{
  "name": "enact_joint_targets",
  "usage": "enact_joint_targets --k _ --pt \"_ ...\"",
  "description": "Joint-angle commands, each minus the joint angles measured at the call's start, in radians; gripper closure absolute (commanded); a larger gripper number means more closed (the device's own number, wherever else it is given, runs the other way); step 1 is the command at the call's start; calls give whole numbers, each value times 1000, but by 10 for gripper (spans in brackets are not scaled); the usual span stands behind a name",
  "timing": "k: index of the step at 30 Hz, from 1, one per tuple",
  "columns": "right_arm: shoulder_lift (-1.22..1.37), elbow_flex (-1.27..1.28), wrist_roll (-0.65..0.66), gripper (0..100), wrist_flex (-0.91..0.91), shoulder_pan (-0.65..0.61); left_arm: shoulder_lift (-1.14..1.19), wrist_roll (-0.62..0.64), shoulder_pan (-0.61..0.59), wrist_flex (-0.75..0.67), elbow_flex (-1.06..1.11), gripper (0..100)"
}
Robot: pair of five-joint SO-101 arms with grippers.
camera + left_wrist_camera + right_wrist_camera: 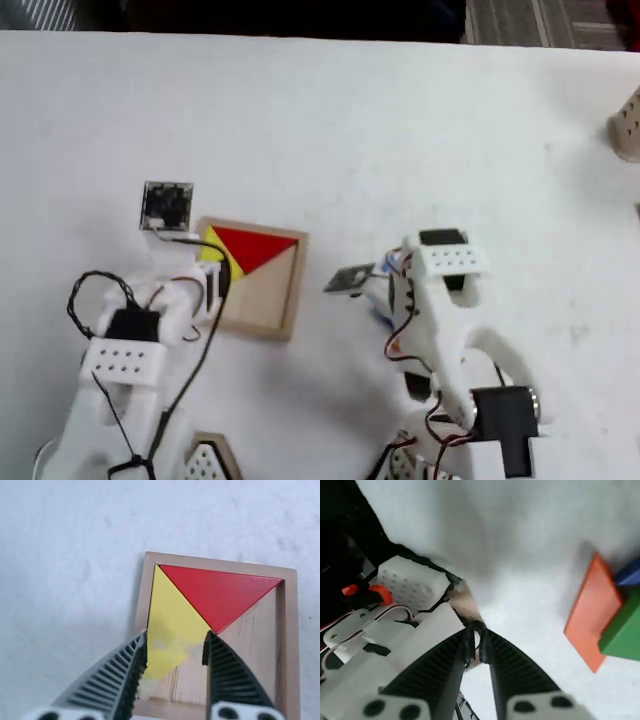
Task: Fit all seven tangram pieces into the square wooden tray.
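Observation:
The square wooden tray [262, 310] lies left of the table's middle. A red triangle [258, 248] fills its far side and a yellow triangle [214, 250] lies along its left side. In the left wrist view my left gripper [174, 652] stands open just above the tray [287, 630], its fingers on either side of the yellow triangle [170, 625], whose corner meets the red triangle [217, 592]. My right gripper [476, 644] is shut with nothing between its fingers; it hangs right of the tray [350, 279]. Orange [592, 615], green [624, 630] and blue [631, 572] pieces lie close together near it.
A small black square module [167, 205] with a cable sits just beyond the tray's left corner. A perforated wooden object [627, 125] stands at the right edge. Another perforated part [205, 462] lies at the front between the arms. The table's far half is bare white.

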Motion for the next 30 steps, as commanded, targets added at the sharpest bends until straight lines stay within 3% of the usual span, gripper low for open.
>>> enact_joint_targets --k 1,5,11,16,25,30 --pt "-22 35 8 977 -105 -12 -24 11 -5 0 -31 805" --pt "-22 69 5 977 -266 28 -24 11 -5 0 -29 805" --pt "-22 68 -135 974 -524 157 -24 11 -5 0 -28 805" --pt "-22 32 -161 974 -529 170 -24 11 -5 0 -28 805" --pt "-22 -129 -354 974 -527 236 -24 11 -5 0 -28 805" --pt "-33 -152 -364 974 -354 206 -24 11 -5 0 -28 805"
